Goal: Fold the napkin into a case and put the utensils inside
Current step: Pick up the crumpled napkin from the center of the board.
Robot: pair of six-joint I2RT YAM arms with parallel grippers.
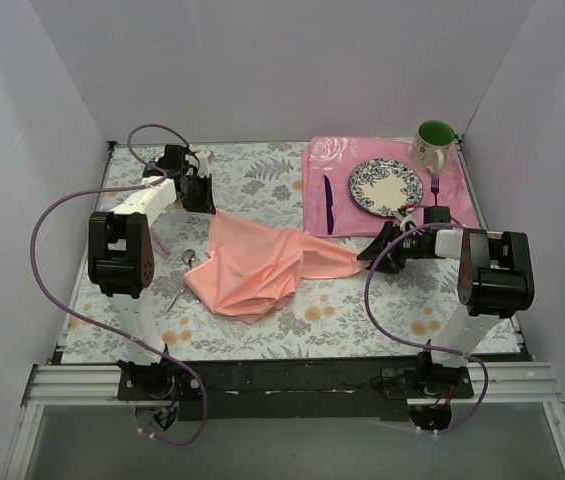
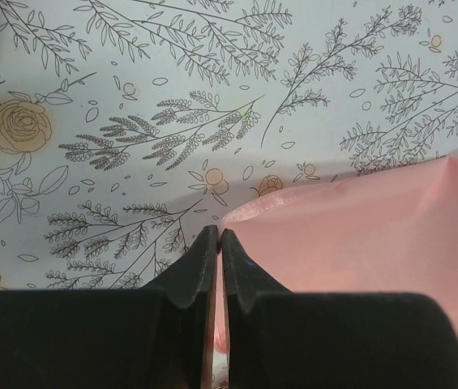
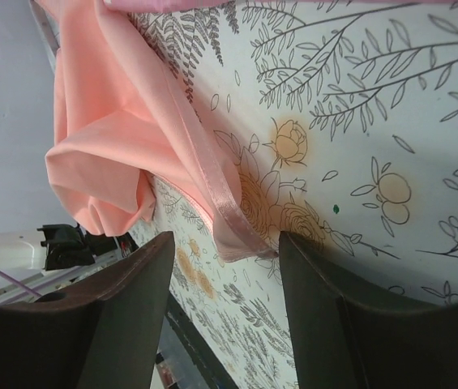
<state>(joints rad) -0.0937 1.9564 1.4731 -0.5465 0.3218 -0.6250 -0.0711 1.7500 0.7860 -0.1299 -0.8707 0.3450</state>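
Napkin (image 1: 257, 265): soft, light, limp; looked best pinched at its hemmed corners.
Left tool (image 2: 219, 235): was clamped on one corner.
Right tool (image 3: 227, 240): stood parted, astride another corner's hem.

We see the napkin (image 1: 257, 265) crumpled between our left gripper (image 1: 208, 203) and right gripper (image 1: 372, 255), a corner by each; the spoon lies nearer the left one

The place is a robot test booth in a lab, not a home. Plain white panels (image 1: 262, 60) wall in a small table on three sides. A left arm (image 1: 127, 250) and a right arm (image 1: 487, 270) stand on an aluminium rail (image 1: 292, 385), trailing purple cables (image 1: 47, 260). A flowered tablecloth (image 1: 262, 170) covers the table.
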